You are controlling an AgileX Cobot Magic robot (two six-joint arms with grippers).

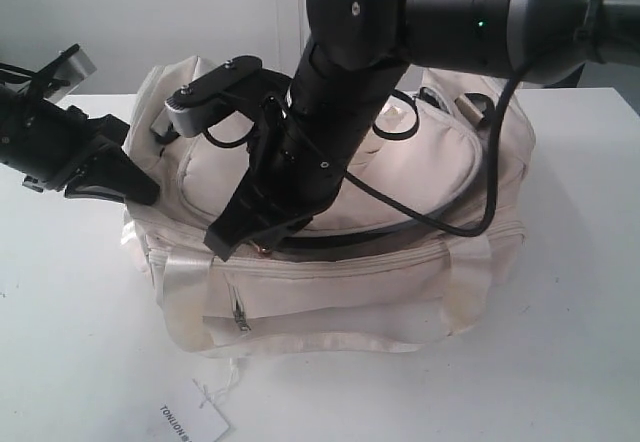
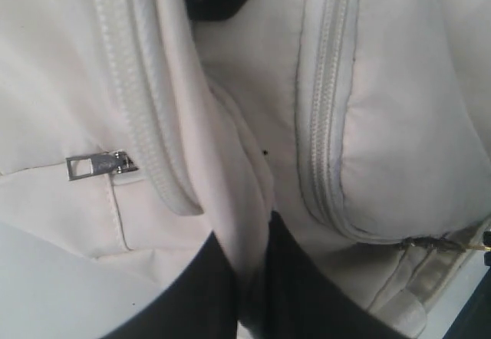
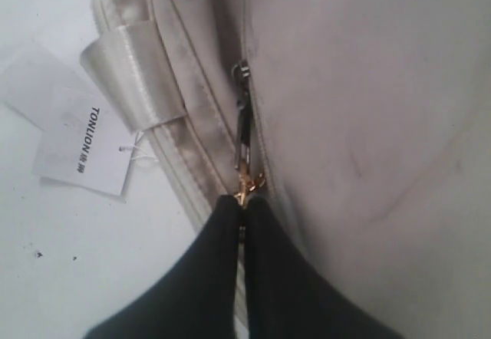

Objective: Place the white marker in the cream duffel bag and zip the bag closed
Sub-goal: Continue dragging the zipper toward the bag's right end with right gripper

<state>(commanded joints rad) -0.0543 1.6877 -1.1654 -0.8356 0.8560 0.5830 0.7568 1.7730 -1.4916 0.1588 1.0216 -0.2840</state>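
Tag [image 1: 190, 424] of white paper lies nearest on the table [image 1: 560, 362]. Behind it sits the soft, puffy cream duffel bag [image 1: 330, 292]. Its gold zip pull [image 3: 245, 184] is pinched tight by the right gripper [image 3: 244, 201], and the left gripper [image 2: 244, 232] is squeezing a fabric fold at the bag's end.

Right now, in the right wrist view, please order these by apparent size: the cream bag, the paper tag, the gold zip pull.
Largest: cream duffel bag, filling most of the view.
Then: paper tag.
Smallest: gold zip pull.
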